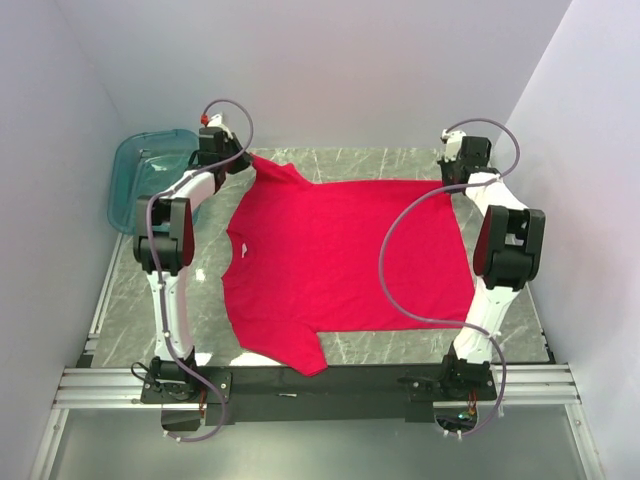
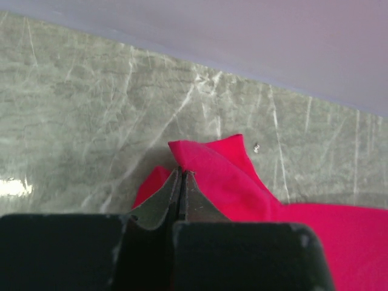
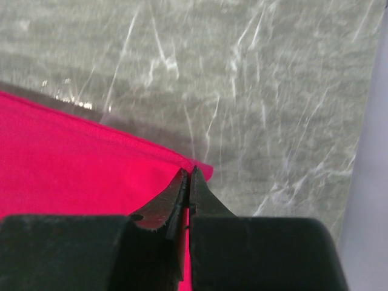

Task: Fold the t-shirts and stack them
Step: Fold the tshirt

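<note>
A bright red t-shirt [image 1: 340, 260] lies spread flat on the marble table, its neck with a small white label pointing left and its hem to the right. My left gripper [image 1: 243, 160] is shut on the far sleeve; in the left wrist view the jaws [image 2: 182, 173] pinch the sleeve's [image 2: 218, 170] edge, which is bunched up slightly. My right gripper [image 1: 452, 180] is shut on the far hem corner; the right wrist view shows its tips [image 3: 189, 171] closed over that corner of red cloth [image 3: 91, 163].
A translucent teal tub [image 1: 140, 175] stands at the far left beside the left arm. Pale walls close in the table [image 1: 400, 165] at the back and on both sides. A metal rail [image 1: 320, 385] runs along the near edge.
</note>
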Available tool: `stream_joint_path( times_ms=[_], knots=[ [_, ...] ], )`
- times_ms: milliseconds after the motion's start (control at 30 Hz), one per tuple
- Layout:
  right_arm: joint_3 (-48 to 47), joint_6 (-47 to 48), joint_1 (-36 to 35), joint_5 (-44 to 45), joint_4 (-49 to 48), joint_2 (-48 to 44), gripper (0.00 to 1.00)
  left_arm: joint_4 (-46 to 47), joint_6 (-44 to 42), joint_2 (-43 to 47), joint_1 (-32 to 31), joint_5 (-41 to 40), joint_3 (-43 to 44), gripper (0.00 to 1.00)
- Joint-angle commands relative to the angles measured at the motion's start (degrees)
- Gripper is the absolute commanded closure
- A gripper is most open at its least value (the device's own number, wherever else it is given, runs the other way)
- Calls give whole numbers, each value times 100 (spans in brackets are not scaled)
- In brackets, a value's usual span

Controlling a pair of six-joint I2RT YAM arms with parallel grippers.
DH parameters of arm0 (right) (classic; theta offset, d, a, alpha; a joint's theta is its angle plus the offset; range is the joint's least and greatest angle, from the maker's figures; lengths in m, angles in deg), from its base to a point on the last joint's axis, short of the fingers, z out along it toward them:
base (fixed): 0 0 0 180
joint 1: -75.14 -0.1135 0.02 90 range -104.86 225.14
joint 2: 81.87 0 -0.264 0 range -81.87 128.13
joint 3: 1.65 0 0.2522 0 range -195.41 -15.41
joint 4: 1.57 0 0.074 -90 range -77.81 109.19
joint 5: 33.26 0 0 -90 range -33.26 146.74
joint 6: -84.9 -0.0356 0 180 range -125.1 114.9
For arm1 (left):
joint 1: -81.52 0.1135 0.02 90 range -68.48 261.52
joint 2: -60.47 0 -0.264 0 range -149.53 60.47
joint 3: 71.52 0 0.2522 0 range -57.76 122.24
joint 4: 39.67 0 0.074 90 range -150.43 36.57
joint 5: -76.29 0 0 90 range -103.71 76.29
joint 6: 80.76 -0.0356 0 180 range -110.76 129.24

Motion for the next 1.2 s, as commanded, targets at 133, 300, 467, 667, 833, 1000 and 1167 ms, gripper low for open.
stream_joint_path(
  times_ms=[133, 300, 467, 667, 833, 1000, 1167],
  knots=[
    [428, 141, 117, -392, -387, -728, 100, 707, -202, 1230, 18, 376, -725, 100],
    [498, 159, 126, -480, -378, -755, 100, 786, -228, 1670, 18, 560, -1244, 100],
    [533, 141, 135, -445, -378, -728, 100, 839, -255, 2091, 18, 614, -1797, 100],
    [630, 89, 213, -410, -422, -816, 100, 909, -273, 2522, 27, 605, -2307, 100],
    [692, 97, 258, -401, -422, -842, 100, 804, -255, 2839, 27, 605, -2510, 100],
    [657, 115, 293, -375, -387, -807, 100, 725, -316, 3217, 27, 543, -2782, 100],
    [621, 115, 275, -375, -360, -772, 100, 724, -281, 3516, 27, 613, -3011, 100]
  ],
)
